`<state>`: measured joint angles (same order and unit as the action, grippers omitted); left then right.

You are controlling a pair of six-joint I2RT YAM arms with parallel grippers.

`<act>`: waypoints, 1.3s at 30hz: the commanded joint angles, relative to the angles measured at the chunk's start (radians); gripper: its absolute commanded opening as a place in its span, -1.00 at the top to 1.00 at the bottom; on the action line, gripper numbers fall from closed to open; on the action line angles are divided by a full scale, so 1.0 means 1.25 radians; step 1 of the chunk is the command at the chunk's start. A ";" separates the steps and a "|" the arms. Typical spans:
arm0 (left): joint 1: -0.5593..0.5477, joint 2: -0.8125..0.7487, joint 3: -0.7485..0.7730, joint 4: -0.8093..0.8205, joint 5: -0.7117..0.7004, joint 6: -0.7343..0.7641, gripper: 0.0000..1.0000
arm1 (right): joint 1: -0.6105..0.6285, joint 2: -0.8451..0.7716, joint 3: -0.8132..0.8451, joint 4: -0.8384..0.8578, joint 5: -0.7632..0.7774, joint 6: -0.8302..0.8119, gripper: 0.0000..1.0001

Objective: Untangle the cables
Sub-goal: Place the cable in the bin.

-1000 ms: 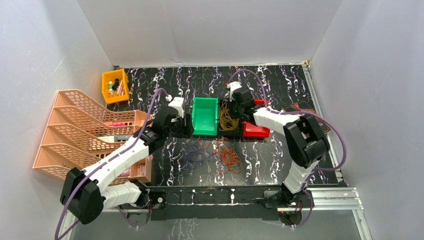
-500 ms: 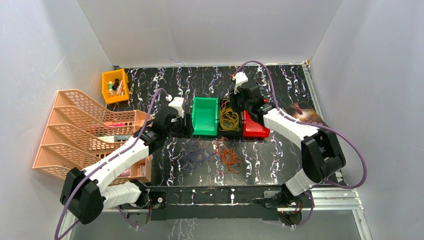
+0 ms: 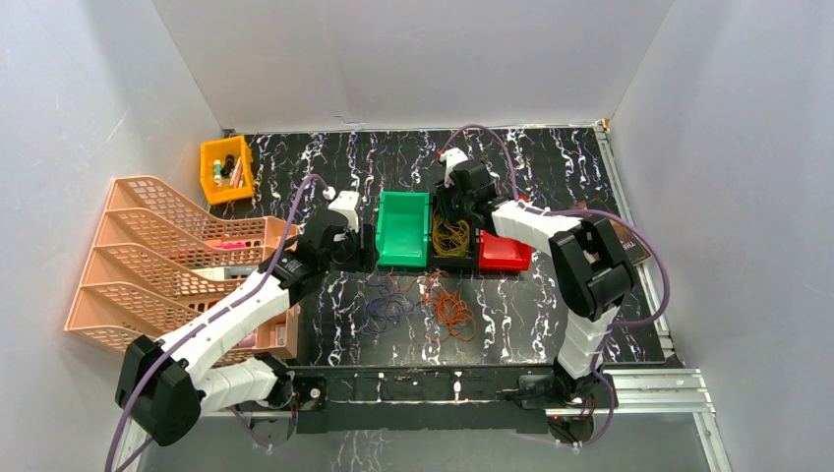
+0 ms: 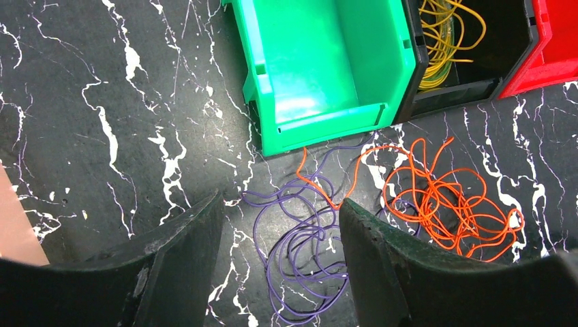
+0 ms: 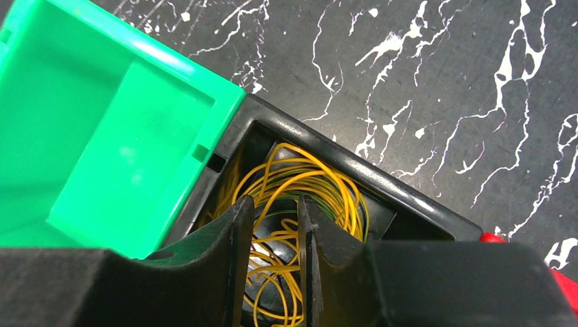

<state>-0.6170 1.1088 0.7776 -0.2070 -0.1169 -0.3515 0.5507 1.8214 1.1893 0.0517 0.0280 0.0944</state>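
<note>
Thin, limp, snaggy. Pinch purple cables (image 4: 300, 248) at an outer loop, clear of orange cables (image 4: 443, 204). Left claw (image 4: 278, 204) released above; right claw (image 5: 272, 201) slightly parted among yellow cables (image 5: 327, 182).

The left gripper (image 4: 279, 204) points forward at a slant, jaws spread wide. The right gripper (image 5: 272, 204) also points at a slant, jaws narrowly parted.

I count three cable bunches: yellow bunch (image 3: 451, 237), purple bunch (image 3: 386, 307), orange bunch (image 3: 450, 312). Four bins: green bin (image 3: 403, 228), black bin (image 4: 446, 94) and red bin (image 3: 504, 254) mid-frame, yellow bin (image 3: 226, 169) at upper left. One peach rack (image 3: 148, 256) at left. Two end effectors of mine: left end effector (image 4: 279, 211), right end effector (image 5: 272, 204).
</note>
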 commanded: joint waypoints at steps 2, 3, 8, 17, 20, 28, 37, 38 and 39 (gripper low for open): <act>0.004 -0.022 0.010 -0.015 -0.011 0.009 -0.23 | -0.003 0.018 0.046 0.039 0.033 0.002 0.28; 0.004 -0.020 0.012 -0.016 -0.009 0.009 -0.23 | -0.002 0.022 0.043 0.040 0.039 0.001 0.35; 0.004 -0.016 0.013 -0.014 -0.005 0.010 -0.23 | -0.002 0.029 -0.014 0.081 0.041 0.012 0.67; 0.004 -0.012 0.013 -0.013 -0.004 0.011 -0.23 | -0.002 0.052 -0.058 0.114 0.018 0.026 0.82; 0.004 -0.011 0.013 -0.011 -0.003 0.011 -0.24 | -0.002 0.054 -0.063 0.112 0.016 0.028 0.82; 0.004 -0.022 -0.001 -0.011 -0.009 0.008 -0.23 | -0.002 0.020 -0.058 0.096 0.022 0.017 0.64; 0.004 -0.020 0.004 -0.010 -0.012 0.011 -0.23 | -0.002 -0.071 -0.038 0.044 0.030 0.007 0.25; 0.004 -0.019 0.005 -0.011 -0.012 0.011 -0.23 | -0.003 -0.090 -0.040 0.039 0.032 0.008 0.22; 0.004 -0.019 0.006 -0.012 -0.012 0.011 -0.23 | -0.003 -0.102 -0.042 0.036 0.032 0.009 0.20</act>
<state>-0.6170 1.1049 0.7776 -0.2146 -0.1204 -0.3481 0.5507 1.7992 1.1145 0.0998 0.0528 0.1162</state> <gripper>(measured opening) 0.615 0.379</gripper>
